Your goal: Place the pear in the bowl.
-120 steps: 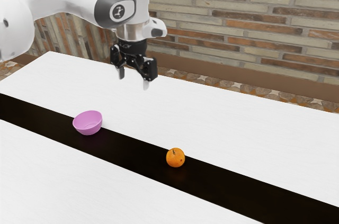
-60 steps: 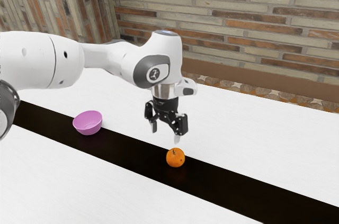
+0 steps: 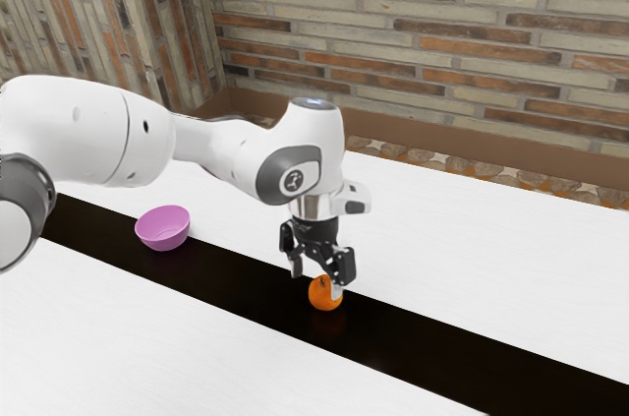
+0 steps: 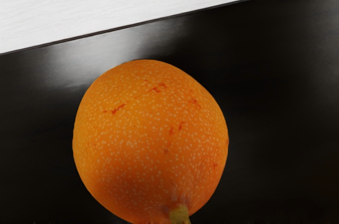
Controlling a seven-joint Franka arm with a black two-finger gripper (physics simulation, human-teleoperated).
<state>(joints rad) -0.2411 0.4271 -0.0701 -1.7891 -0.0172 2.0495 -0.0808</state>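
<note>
Your gripper (image 3: pixel 316 279) is down at the pear (image 3: pixel 321 295), a little below centre of the exterior view. Fingers (image 3: pixel 337 292) stand spread, one on each side over the fruit. The one toward the exterior view's right overlaps the pear's side; you can't really tell from this angle whether it touches. No pinch to report.

Pear sits on the black strip (image 3: pixel 216 273), near the strip's far edge. In the wrist view you get it up close: orange skin, pale speckles, a few red scratches, short greenish stem. The strip's straight edge runs past it there, white surface beyond, with a soft sheen on the black beside the fruit.

Your bowl (image 3: pixel 162 236) is pink, upright, mid-left of the exterior view, mostly over the same strip and well apart from the pear.

Markings: the arm (image 3: pixel 234 148) has a small logo in a pale patch on a dark grey panel (image 3: pixel 288 175); too small for you to read.

Edges: the strip slants from upper left to lower right across the white table (image 3: pixel 472 249). Table's far edge crosses behind the gripper, brick wall (image 3: pixel 442 37) past it. For moving, you have bare white top at lower left and at right, and bare strip between bowl and pear.
</note>
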